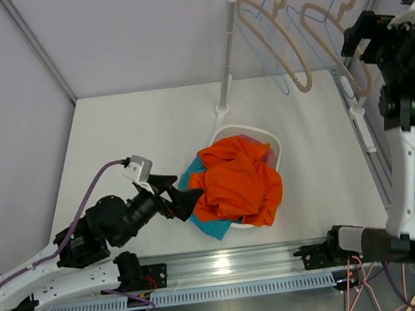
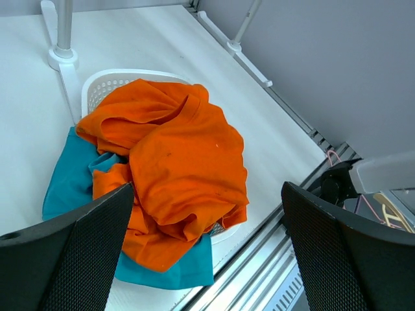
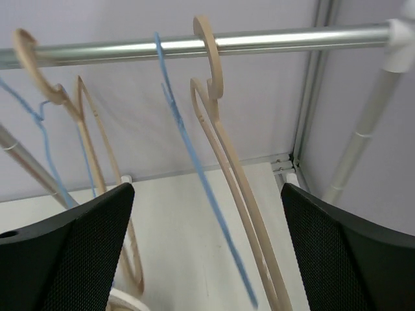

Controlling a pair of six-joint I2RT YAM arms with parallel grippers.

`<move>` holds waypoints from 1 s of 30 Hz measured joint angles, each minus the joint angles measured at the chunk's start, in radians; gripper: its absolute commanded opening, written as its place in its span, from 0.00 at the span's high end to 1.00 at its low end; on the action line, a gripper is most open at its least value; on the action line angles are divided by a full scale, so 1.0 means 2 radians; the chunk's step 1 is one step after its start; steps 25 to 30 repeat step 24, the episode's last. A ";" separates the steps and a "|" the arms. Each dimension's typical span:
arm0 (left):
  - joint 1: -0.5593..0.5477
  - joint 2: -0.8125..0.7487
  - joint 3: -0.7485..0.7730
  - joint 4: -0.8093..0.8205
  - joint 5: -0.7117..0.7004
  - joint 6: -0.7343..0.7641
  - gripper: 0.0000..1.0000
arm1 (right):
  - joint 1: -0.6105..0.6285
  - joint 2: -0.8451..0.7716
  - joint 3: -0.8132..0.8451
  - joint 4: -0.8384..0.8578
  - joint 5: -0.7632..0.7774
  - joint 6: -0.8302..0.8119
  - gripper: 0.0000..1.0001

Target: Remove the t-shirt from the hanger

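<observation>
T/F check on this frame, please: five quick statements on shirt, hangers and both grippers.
1. The orange t-shirt lies heaped on the white basket. True.
2. A shirt hangs on one of the hangers. False: every hanger in view on the rail is bare.
3. The left gripper is shut on the shirt. False: its jaws are open, beside the heap.
4. A teal garment lies under the orange t-shirt. True.
5. The right gripper is down at the basket. False: it is up by the hangers, jaws open.
</observation>
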 measured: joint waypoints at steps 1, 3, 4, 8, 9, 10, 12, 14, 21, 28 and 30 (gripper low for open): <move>0.000 -0.007 0.001 -0.006 -0.002 0.000 0.00 | 0.000 -0.033 -0.018 -0.005 0.005 0.000 0.01; 0.000 -0.022 0.002 -0.016 -0.007 0.000 0.01 | 0.000 -0.098 -0.053 -0.013 0.015 0.004 0.00; 0.000 -0.029 0.003 -0.021 -0.012 0.000 0.01 | 0.000 -0.130 -0.073 -0.020 0.021 0.008 0.00; 0.000 -0.056 0.010 -0.044 -0.031 0.000 0.01 | 0.000 -0.224 -0.126 -0.046 0.030 0.045 0.01; 0.000 -0.063 0.012 -0.049 -0.036 0.000 0.01 | 0.000 -0.246 -0.144 -0.053 0.025 0.058 0.00; 0.000 -0.072 0.014 -0.056 -0.041 0.000 0.01 | 0.000 -0.257 -0.153 -0.057 0.021 0.064 0.01; 0.000 -0.089 0.017 -0.066 -0.051 0.000 0.01 | 0.001 -0.280 -0.172 -0.077 0.005 0.082 0.00; 0.000 -0.110 0.017 -0.076 -0.058 0.000 0.00 | 0.001 -0.292 -0.180 -0.095 -0.007 0.097 0.01; 0.000 -0.170 0.018 -0.106 -0.084 -0.002 0.00 | 0.001 -0.330 -0.186 -0.133 -0.049 0.131 0.00; 0.000 -0.178 0.018 -0.122 -0.090 -0.002 0.00 | 0.001 -0.339 -0.186 -0.140 -0.057 0.135 0.00; 0.000 -0.178 0.018 -0.122 -0.090 -0.002 0.00 | 0.001 -0.339 -0.186 -0.140 -0.057 0.135 0.00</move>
